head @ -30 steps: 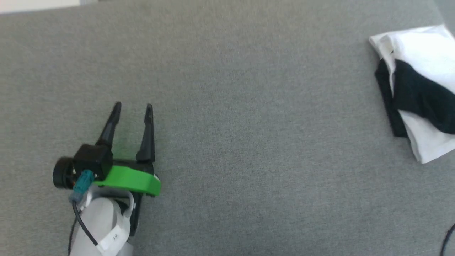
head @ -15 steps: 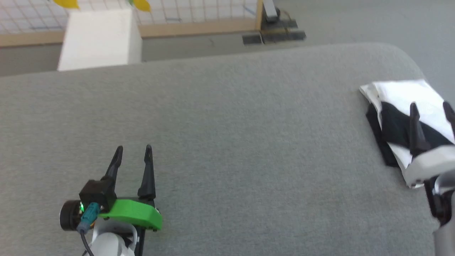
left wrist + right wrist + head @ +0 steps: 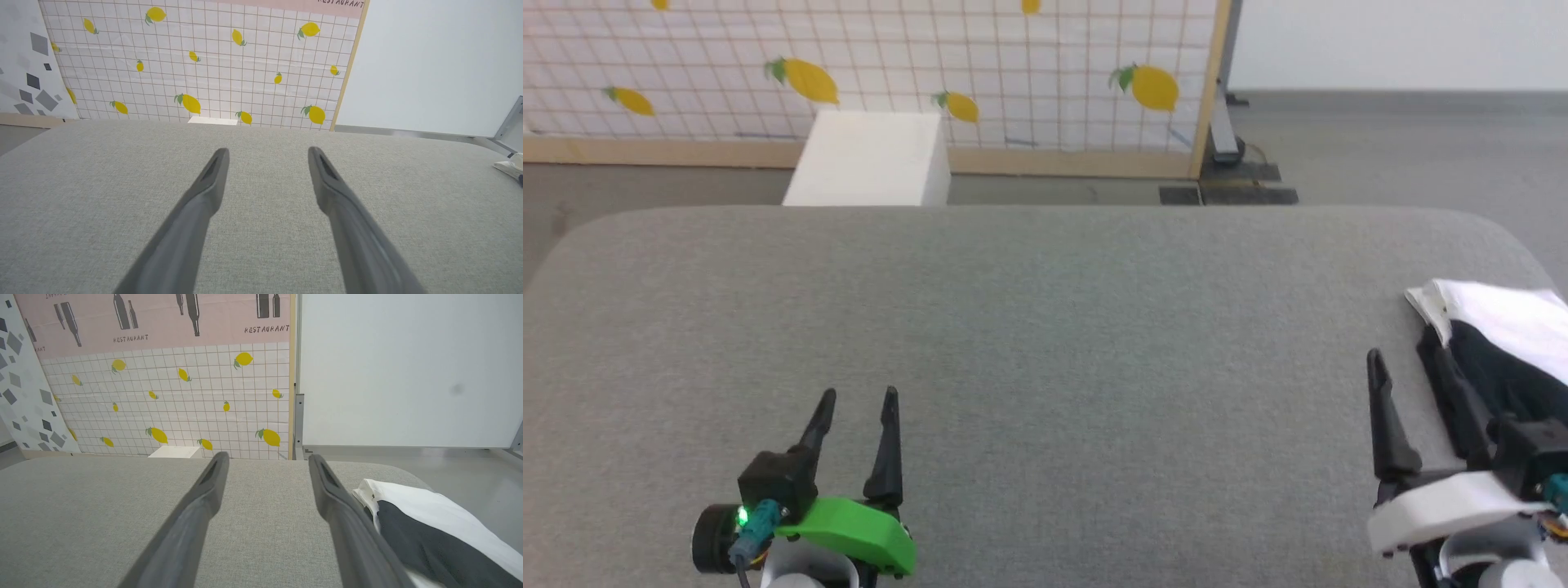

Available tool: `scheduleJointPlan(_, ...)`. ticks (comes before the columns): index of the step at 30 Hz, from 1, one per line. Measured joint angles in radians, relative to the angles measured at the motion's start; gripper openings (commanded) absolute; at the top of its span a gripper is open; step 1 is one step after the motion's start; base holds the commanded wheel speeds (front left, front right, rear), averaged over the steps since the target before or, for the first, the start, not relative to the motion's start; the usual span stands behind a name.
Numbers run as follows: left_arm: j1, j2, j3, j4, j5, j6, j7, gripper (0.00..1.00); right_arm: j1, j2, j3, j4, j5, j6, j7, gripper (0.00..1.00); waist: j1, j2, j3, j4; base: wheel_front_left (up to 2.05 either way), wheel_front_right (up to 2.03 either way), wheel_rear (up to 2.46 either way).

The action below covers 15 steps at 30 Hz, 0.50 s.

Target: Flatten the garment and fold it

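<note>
Found the garment (image 3: pixel 1503 322) on the padded surface (image 3: pixel 1045 310), at its right edge, just right of the right gripper (image 3: pixel 1403 355). Saw the left gripper (image 3: pixel 858 394) over the near left — well apart. Noted a box (image 3: pixel 870 159) on the floor (image 3: pixel 1380 155) behind the surface, with a panel (image 3: pixel 980 57) behind it.

Lemon-print tiled wall panel (image 3: pixel 1013 73), grey floor (image 3: pixel 1380 155)

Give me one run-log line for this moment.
garment: folded, at right | left gripper: open, empty | right gripper: open, empty, beside garment
</note>
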Motion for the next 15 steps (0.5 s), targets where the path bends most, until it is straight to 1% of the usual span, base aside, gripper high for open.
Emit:
scheduleJointPlan(7, 0.004, -0.003, -0.023, 0.012, -0.005, -0.002, 0.000, 1.00, 0.050, 0.005, 0.012, -0.001, 0.004, 0.000, -0.009, 1.00, 0.0000, 0.0000, -0.032, 0.033, 0.00, 0.00, 0.00)
scheduleJointPlan(15, 0.005, -0.005, -0.032, 0.019, -0.026, -0.001, 0.000, 1.00, 0.068, 0.006, 0.026, -0.003, 0.018, 0.000, -0.009, 1.00, 0.0000, 0.0000, -0.024, 0.036, 0.00, 0.00, 0.00)
